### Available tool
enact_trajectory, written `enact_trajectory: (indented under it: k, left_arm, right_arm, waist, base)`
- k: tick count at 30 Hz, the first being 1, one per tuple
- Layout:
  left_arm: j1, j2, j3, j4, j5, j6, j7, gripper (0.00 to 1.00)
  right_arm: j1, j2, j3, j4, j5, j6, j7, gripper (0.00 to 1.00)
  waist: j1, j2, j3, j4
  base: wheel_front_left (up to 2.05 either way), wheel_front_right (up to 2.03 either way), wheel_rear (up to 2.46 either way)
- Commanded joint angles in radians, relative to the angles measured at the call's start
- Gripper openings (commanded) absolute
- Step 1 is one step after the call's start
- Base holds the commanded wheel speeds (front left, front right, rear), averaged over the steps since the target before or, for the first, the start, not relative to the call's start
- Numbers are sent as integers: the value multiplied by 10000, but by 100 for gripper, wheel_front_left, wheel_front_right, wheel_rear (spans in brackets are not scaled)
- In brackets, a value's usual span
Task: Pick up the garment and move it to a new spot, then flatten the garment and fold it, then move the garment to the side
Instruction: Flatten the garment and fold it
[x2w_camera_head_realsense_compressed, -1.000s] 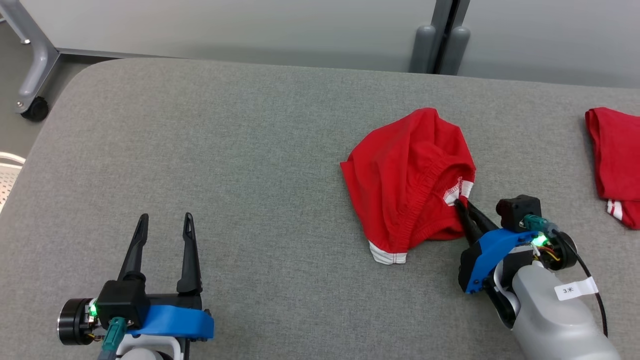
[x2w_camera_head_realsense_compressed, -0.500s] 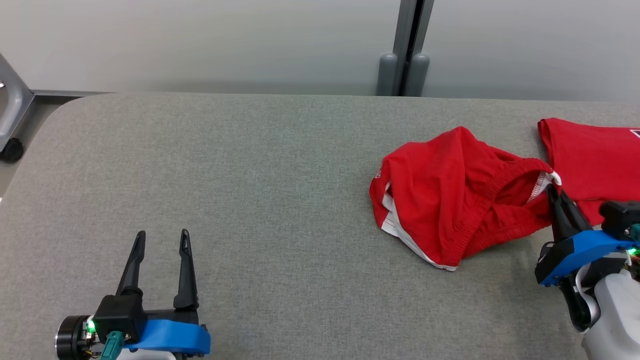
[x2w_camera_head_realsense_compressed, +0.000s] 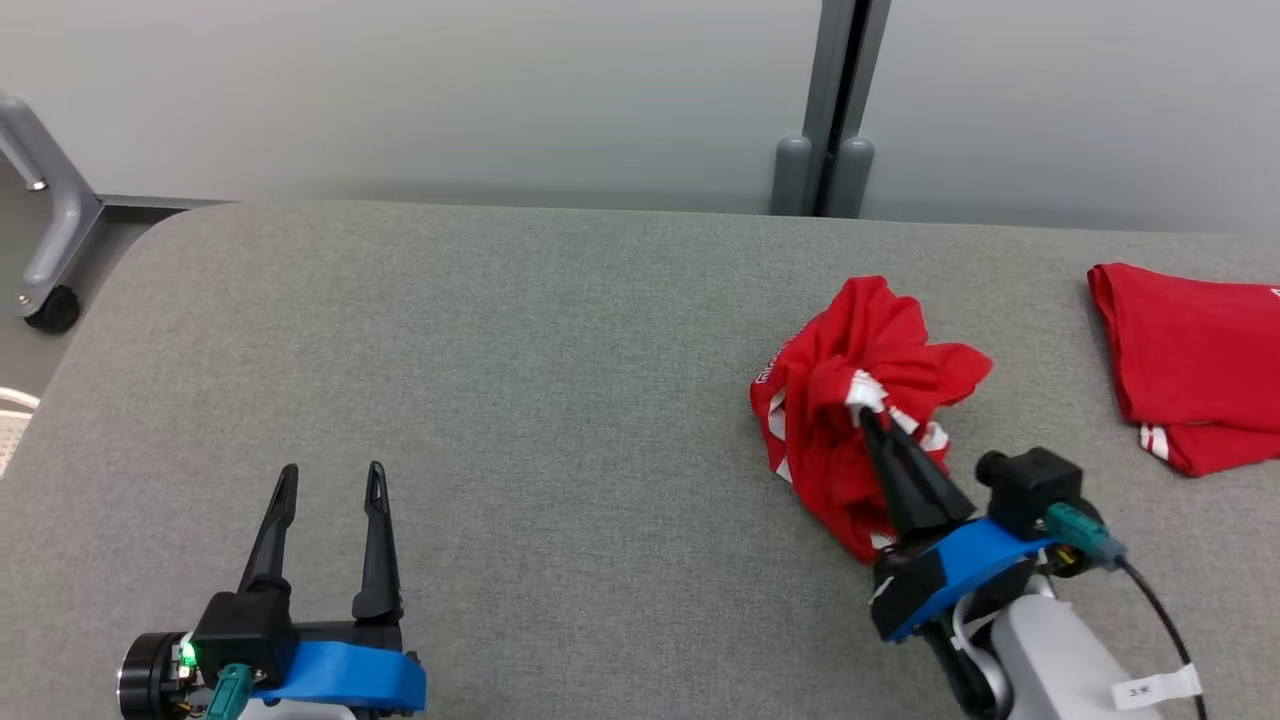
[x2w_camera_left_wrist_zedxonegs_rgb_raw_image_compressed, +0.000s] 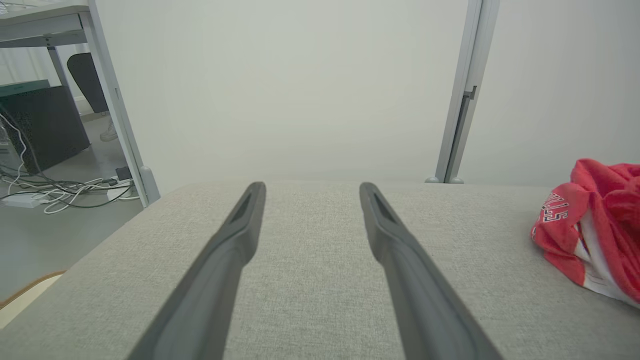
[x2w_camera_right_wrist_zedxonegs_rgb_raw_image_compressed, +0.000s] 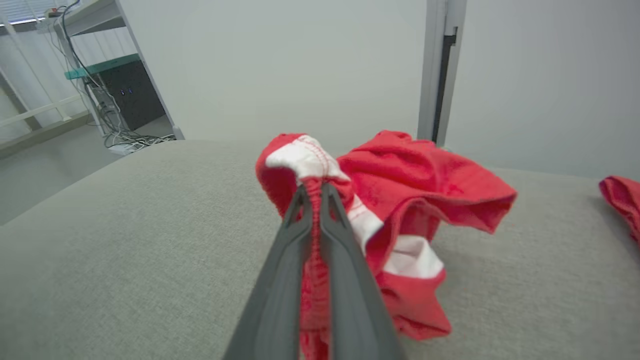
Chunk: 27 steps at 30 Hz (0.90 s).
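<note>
right fingers: clamped on garment, now lifted, bunched (was spread) | left fingers: wide apart, empty

grey padded table | red cloth at its right edge | wheeled frame leg far left | floor cables

Red garment with white trim, bunched and partly lifted on the grey table.

left hand: blue bracket, green light | right hand: pale forearm, tag perhaps printed
</note>
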Motion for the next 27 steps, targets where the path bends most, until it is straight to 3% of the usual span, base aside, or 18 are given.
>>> enact_trajectory:
  k: [1,9,16,18,19,23,27]
  left_arm:
    - [-54,-7,18,-45,-9,10,-43,100]
    - [-94,-7,60,-66,-13,8,-42,100]
    - [-180,-6,-47,28,-117,26,-42,100]
    - [-182,-9,-76,41,-156,70,-42,100]
    - [-172,-8,-76,39,-152,83,-43,100]
    - [-10,-8,22,37,-210,129,-42,100]
    - [103,-8,94,15,-162,147,-42,100]
  right_arm:
    - [-35,191,296,-63,144,3,-34,0]
    - [-656,743,1906,174,517,3,-33,0]
    - [-916,758,4419,841,1509,2,-31,0]
    - [-984,769,4878,998,1698,2,-37,73]
    - [-967,773,5065,1054,1785,3,-36,100]
    - [-989,767,5305,888,1968,2,-34,100]
    - [-810,769,4812,447,1608,2,-34,100]
  waist:
    - [1,0,37,165]
    - [1,0,118,717]
    - [1,0,173,1068]
    - [1,0,177,1091]
    - [1,0,175,1078]
    - [1,0,132,809]
    - [1,0,-6,422]
  base:
    - [0,0,0]
    - [0,0,0]
    - [0,0,0]
    - [0,0,0]
    - [0,0,0]
    - [0,0,0]
    - [0,0,0]
